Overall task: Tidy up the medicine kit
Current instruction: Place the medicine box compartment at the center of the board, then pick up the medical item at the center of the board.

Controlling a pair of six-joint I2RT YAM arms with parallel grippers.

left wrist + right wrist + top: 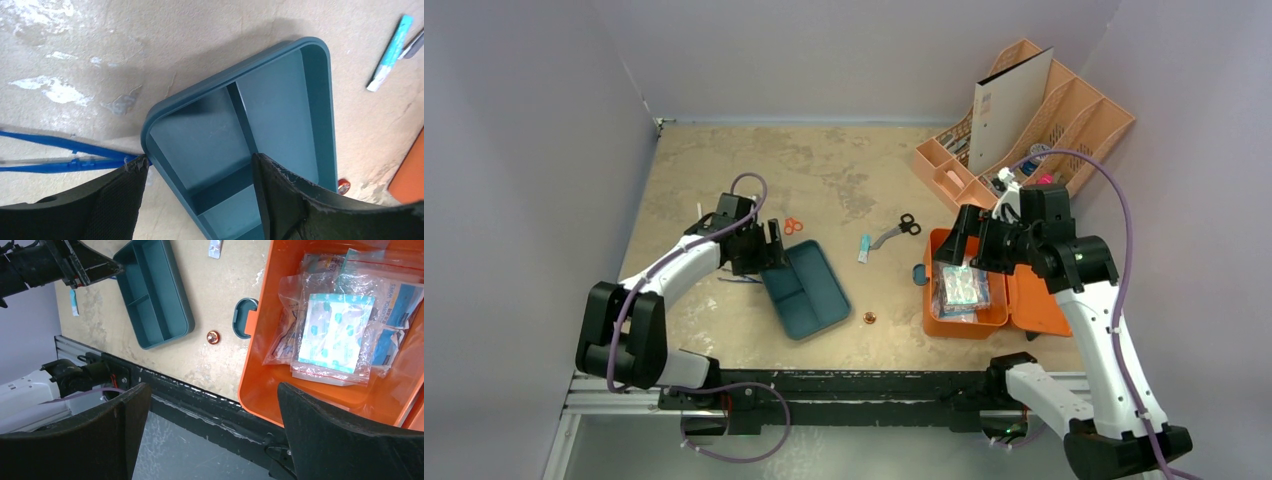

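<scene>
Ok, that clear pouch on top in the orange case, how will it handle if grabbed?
Probably floppy: the clear pouch is wrinkled film around flat dressings, so it should sag from a pinch. Its glossy film likely slips. It lies on other loose packets in the medicine kit, so a push may shift them too.

Place: a robot lab test cell.
Enclosure: plain pale panels (pixel 524 150) stand at the left, far and right sides of the worn tan table (pixel 824 170).
Mounting: a black rail (pixel 864 385) along the table's near edge carries two robot arms (pixel 674 265) trailing purple cables (pixel 1114 230).
</scene>
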